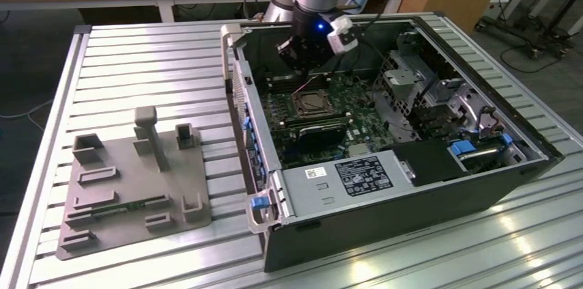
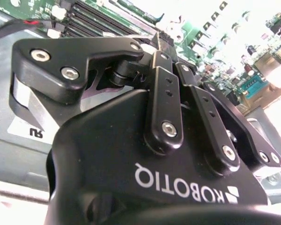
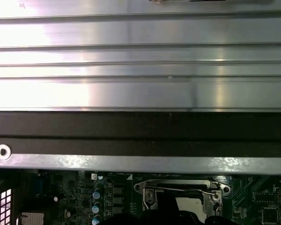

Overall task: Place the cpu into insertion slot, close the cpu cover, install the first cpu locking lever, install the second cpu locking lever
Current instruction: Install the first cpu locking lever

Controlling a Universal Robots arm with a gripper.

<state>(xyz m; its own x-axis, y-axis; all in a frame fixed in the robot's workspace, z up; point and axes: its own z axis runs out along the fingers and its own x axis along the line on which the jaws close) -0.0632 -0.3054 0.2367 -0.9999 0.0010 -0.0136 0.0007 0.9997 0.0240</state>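
One end effector [image 1: 310, 63] above insertion slot [image 1: 315, 102], computer case [image 1: 383, 227] open

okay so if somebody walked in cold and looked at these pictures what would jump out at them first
First the open computer case lying on the ribbed metal table, its green circuit board exposed, with the arm reaching down into it from the far side. The claw hangs just above the insertion slot, a square socket ringed in silver. On the exterior view's left sits a grey fixture tray with raised blocks.
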